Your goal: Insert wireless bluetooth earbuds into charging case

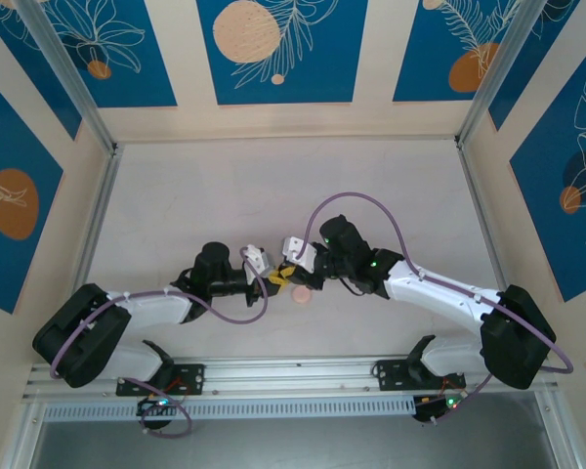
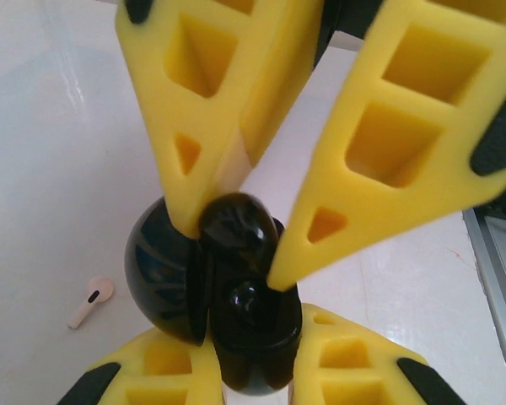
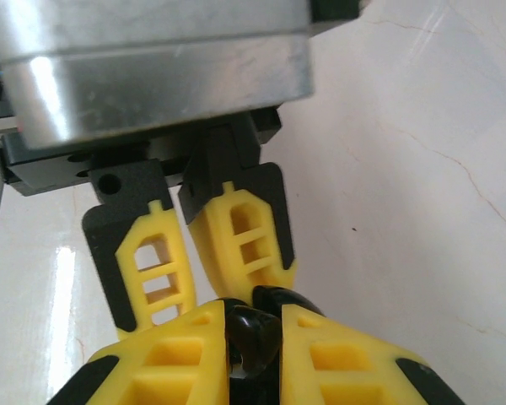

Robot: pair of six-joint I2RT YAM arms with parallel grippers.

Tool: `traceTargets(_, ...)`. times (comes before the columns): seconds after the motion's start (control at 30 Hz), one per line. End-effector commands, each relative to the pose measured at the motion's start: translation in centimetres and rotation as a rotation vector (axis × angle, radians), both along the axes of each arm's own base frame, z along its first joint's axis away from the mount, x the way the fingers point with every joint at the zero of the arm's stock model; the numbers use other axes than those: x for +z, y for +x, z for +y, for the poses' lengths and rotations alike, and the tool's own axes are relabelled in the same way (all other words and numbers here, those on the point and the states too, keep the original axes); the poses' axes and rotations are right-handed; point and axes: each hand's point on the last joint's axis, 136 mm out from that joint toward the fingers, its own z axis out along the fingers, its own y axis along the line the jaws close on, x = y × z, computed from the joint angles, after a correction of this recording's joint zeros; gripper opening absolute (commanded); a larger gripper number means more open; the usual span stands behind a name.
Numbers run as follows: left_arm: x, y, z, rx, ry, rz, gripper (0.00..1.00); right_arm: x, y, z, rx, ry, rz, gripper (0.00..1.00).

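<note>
My left gripper (image 2: 244, 342) is shut on a glossy black charging case (image 2: 164, 274), held above the table with its domed lid swung open to the left. One black earbud (image 2: 247, 301) sits in the case. My right gripper (image 3: 255, 327) is shut on a second black earbud (image 3: 257, 337) and holds it against the case's upper edge. Its yellow fingers (image 2: 236, 101) come down from above in the left wrist view. The two grippers meet above the table's near middle, left gripper (image 1: 272, 278) facing right gripper (image 1: 292, 268). A pale pink earbud (image 2: 90, 301) lies on the table.
A pale pink round case (image 1: 302, 296) lies on the table just in front of the grippers. The aluminium rail (image 1: 293, 369) runs along the near edge. Upright frame posts (image 1: 73, 73) stand at the back corners.
</note>
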Motion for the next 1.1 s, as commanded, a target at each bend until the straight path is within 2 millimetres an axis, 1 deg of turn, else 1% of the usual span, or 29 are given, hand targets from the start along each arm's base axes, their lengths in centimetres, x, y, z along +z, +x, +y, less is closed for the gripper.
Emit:
traceTargets(0.0,4.1,0.3,-1.1,-0.029,-0.104,-0.090,0.10,0.4,-1.4,0.3,0.044,0.035,0.034,0.17)
traceTargets(0.27,4.4,0.3,-1.2,-0.029,-0.125,-0.088,0.10,-0.6,-1.3,0.0,0.027,0.008,0.038,0.17)
traceTargets(0.33,4.5,0.4,-1.1,-0.028,-0.125,-0.090,0.10,-0.5,-1.3,-0.1,0.026,0.006,0.039,0.18)
traceTargets(0.47,4.5,0.4,-1.2,-0.029,-0.124,-0.089,0.10,-0.2,-1.3,0.0,0.024,0.017,0.044,0.30)
traceTargets(0.5,4.4,0.3,-1.2,-0.030,-0.124,-0.088,0.10,-0.2,-1.3,0.0,0.023,0.018,0.045,0.31)
traceTargets(0.73,3.9,0.2,-1.0,-0.029,-0.103,-0.083,0.10,1.2,-1.2,-0.2,0.010,0.060,0.041,0.40)
traceTargets(0.9,3.2,0.2,-0.6,-0.021,-0.074,-0.101,0.10,3.4,-1.5,-0.7,0.013,0.143,0.088,0.44)
traceTargets(1.07,2.1,0.0,-0.1,-0.013,-0.038,-0.130,0.10,5.6,-1.7,-1.9,0.013,0.230,0.211,0.45)
